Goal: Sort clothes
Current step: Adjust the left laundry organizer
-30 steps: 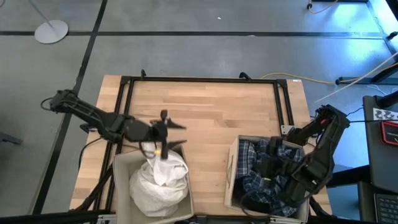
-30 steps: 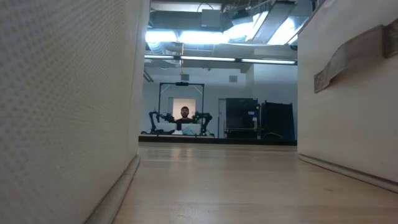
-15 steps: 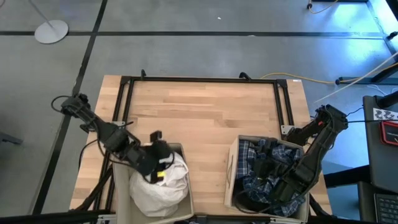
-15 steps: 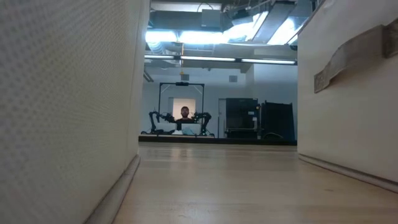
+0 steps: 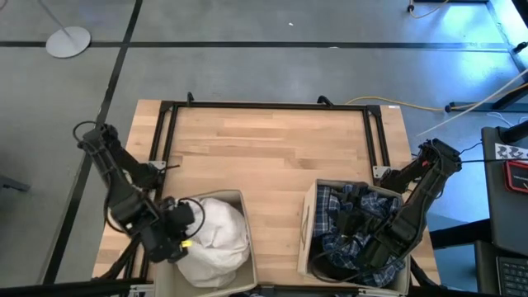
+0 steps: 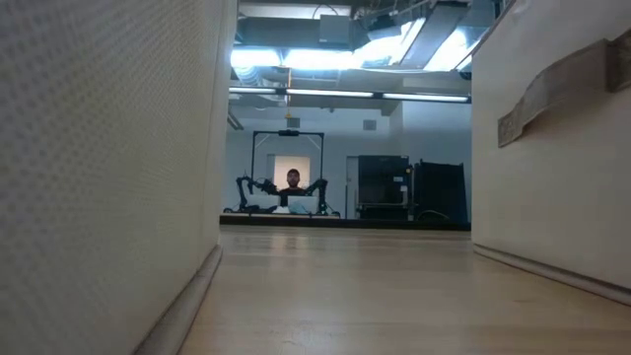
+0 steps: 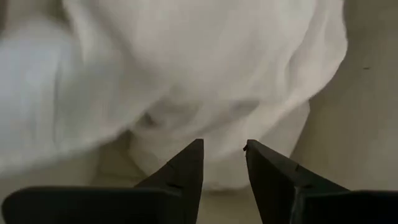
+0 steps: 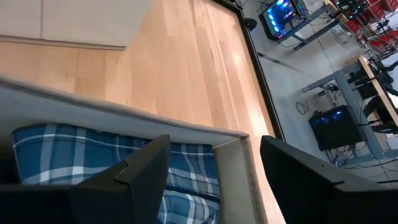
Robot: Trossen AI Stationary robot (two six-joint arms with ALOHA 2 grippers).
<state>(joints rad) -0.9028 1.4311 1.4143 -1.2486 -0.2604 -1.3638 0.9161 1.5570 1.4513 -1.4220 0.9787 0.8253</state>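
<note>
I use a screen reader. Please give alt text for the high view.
Left gripper sits at the white garment in the left box; right gripper hangs open over the plaid shirt in the right box.

no readable text, labels, brands or numbers anywhere

White garment blurred; distant person too small.

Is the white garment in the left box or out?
In: the white garment lies bunched inside the left box, beside the left gripper.
</note>
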